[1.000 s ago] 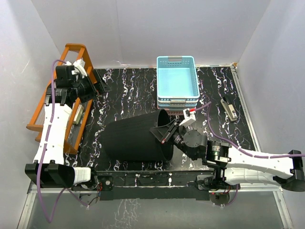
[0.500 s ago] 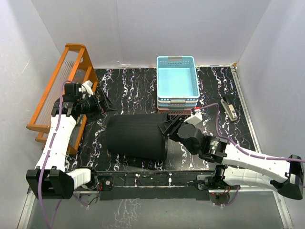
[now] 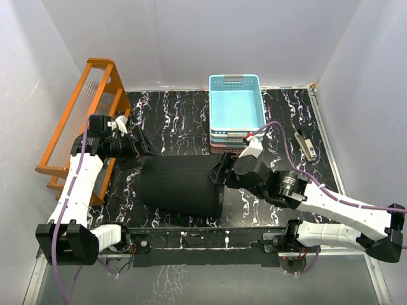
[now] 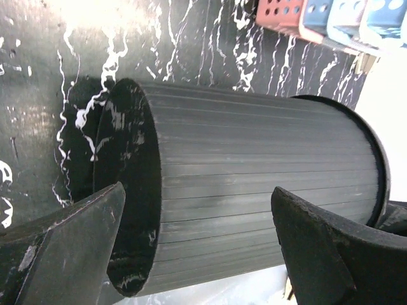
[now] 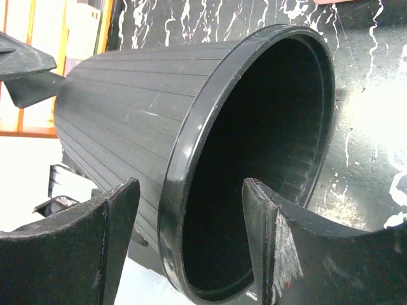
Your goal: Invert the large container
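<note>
The large container [image 3: 178, 184], a black ribbed round bin, lies on its side on the table, mouth to the right and base to the left. My right gripper [image 3: 222, 170] is open at the mouth. In the right wrist view its fingers [image 5: 95, 241] straddle the container's rim [image 5: 191, 190], one outside the wall and one inside, with a gap on each side. My left gripper [image 3: 141, 141] hovers open over the base end. In the left wrist view the container [image 4: 254, 165] lies below and between the wide-spread fingertips [image 4: 70, 241], untouched.
An orange rack [image 3: 82, 108] stands along the left edge, close behind the left arm. A stack of shallow baskets, blue on top [image 3: 236, 108], sits at the back centre, just beyond the container's mouth. A small grey object [image 3: 306, 145] lies at the right.
My right gripper has opened off the container's rim, and the container has settled flatter on its side. The left arm has swung from the rack toward the container's base end.
</note>
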`<action>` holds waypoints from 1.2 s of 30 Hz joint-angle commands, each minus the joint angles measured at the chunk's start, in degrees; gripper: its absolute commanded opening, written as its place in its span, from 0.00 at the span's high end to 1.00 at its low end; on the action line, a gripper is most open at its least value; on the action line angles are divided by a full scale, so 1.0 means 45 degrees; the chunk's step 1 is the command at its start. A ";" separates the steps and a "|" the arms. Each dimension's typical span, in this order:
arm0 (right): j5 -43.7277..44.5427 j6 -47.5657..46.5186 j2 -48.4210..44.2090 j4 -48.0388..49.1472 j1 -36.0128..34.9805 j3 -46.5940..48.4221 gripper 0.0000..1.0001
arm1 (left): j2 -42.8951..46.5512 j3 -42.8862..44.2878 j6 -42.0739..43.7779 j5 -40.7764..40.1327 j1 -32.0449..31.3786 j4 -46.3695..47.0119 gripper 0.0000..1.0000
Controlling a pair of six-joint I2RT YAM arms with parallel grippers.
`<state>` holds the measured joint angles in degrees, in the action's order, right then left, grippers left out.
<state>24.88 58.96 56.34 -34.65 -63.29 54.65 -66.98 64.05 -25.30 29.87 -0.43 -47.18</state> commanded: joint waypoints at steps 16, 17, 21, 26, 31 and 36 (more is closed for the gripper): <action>-0.0202 -0.0638 -0.0292 -0.1069 0.0001 0.0784 0.58 | 0.0801 -0.1313 -0.0543 0.0989 0.0089 -0.0193 0.01; -0.0167 -0.0631 -0.0258 -0.1069 0.0001 0.0760 0.60 | 0.0734 -0.1330 -0.0549 0.1203 0.0084 -0.0140 0.02; 0.0033 -0.0459 -0.0234 -0.0878 0.0016 0.0572 0.64 | 0.0467 -0.1374 -0.0605 0.2419 0.0085 0.0317 0.02; -0.0072 -0.0387 -0.0220 -0.0398 0.0057 0.0253 0.84 | 0.0174 -0.0851 -0.0450 0.4384 0.0091 0.0702 0.08; -0.0238 -0.0427 -0.0034 -0.0259 0.0137 0.0233 0.93 | -0.0218 0.0019 -0.0108 0.5035 0.0036 0.0283 0.17; -0.0607 -0.0407 0.0160 0.0360 0.0143 0.0104 0.94 | -0.0282 0.0429 -0.0482 0.5698 0.0011 0.0704 0.22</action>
<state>24.23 57.49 55.61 -38.28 -62.43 56.34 -69.25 62.24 -25.08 42.92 0.27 -44.47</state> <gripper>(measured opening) 0.164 0.801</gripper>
